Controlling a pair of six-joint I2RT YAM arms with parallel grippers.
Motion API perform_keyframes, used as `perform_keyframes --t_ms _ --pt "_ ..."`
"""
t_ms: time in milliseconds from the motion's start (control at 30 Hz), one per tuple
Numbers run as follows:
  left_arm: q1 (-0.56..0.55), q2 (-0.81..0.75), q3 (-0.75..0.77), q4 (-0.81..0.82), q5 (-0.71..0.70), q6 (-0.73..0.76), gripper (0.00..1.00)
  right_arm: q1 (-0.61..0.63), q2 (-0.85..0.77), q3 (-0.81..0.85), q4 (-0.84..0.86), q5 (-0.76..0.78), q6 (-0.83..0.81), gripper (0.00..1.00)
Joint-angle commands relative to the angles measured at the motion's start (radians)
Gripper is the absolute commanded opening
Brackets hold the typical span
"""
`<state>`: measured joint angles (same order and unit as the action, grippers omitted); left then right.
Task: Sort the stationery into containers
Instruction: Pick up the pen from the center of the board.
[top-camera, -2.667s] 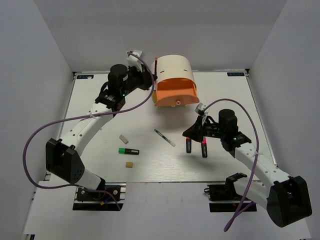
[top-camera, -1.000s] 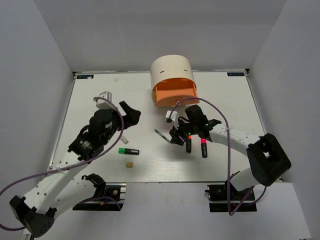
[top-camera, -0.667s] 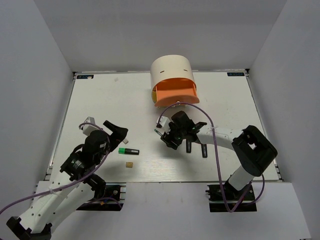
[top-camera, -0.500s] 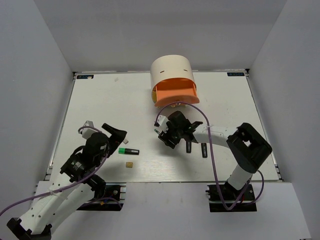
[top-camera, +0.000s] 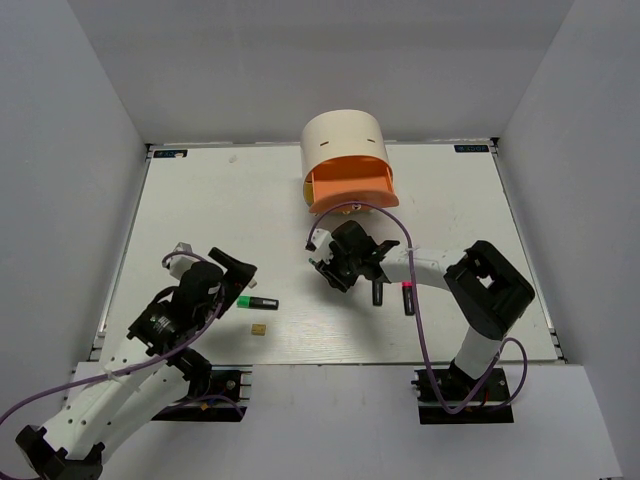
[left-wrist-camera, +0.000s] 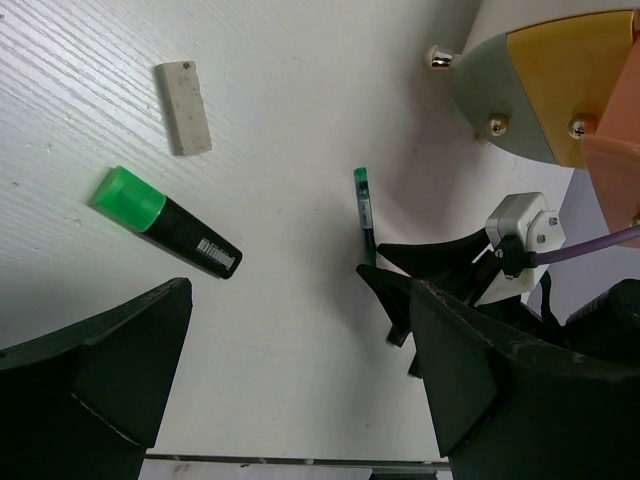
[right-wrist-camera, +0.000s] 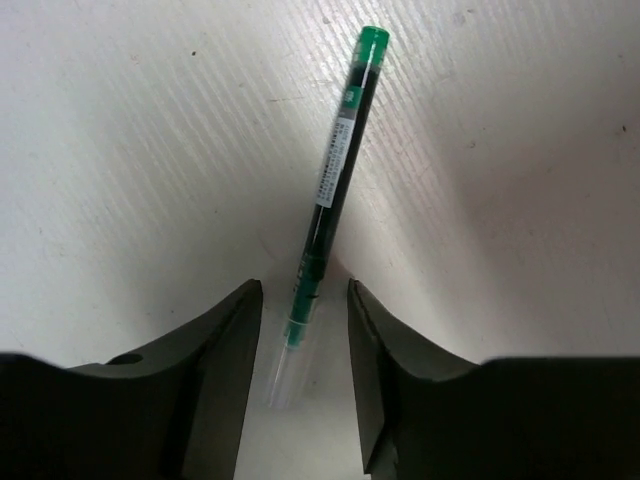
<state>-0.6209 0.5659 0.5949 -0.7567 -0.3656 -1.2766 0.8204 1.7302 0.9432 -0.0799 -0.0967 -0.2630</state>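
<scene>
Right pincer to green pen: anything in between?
Nothing visible. The right pincer straddles the lower end of the green pen, which lies flat on the white table. There is one finger on each side, with a small gap showing at both.

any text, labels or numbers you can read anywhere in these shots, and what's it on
No text can be read.
On the dark-green pen: a printed label strip, too small to read.
On the green-capped highlighter: a white barcode-like label, blurred.
On the small stickers at the far corners: marks, unreadable.
</scene>
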Motion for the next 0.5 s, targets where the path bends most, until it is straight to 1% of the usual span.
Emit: perform_keyframes --t_ms 0,33,67,133,167,233,267,400,433,467 --pt "0.003 -0.001 -0.006 -0.007 0.007 -0.01 1.0 0.006 0.014 -0.001 -0.032 -0.04 0.004 0.43" --pt "0.003 -0.001 -0.006 -0.016 0.007 -0.01 1.0 0.003 0.008 -0.006 -0.035 -0.043 0.002 0.4" --pt "0.003 -0.001 -0.015 -0.016 0.007 -0.01 1.0 0.006 0.006 -0.009 -0.037 -0.046 -0.002 0.34" --pt "0.003 -0.001 -0.015 -0.016 0.007 -0.021 1.0 0.008 -0.01 -0.026 -0.035 -0.057 -0.007 0.26" --pt "0.003 -0.001 -0.015 -0.026 0.007 -0.032 1.0 0.006 -0.011 -0.029 -0.038 -0.06 -0.019 0.19" --pt "0.003 -0.001 -0.024 -0.026 0.016 -0.044 1.0 0.011 -0.04 -0.04 -0.046 -0.084 -0.03 0.13" --pt "0.003 -0.001 -0.024 -0.026 0.016 -0.044 1.0 0.006 -0.052 -0.049 -0.046 -0.103 -0.054 0.08" --pt "0.003 0.017 -0.043 -0.026 0.045 -0.098 1.0 0.006 -0.151 -0.052 -0.067 -0.162 -0.104 0.0" --pt "0.003 0.028 -0.043 -0.026 0.054 -0.108 1.0 0.002 -0.185 -0.052 -0.069 -0.172 -0.126 0.0" --pt "0.003 0.028 -0.043 -0.035 0.054 -0.121 1.0 0.0 -0.205 -0.041 -0.078 -0.213 -0.136 0.0"
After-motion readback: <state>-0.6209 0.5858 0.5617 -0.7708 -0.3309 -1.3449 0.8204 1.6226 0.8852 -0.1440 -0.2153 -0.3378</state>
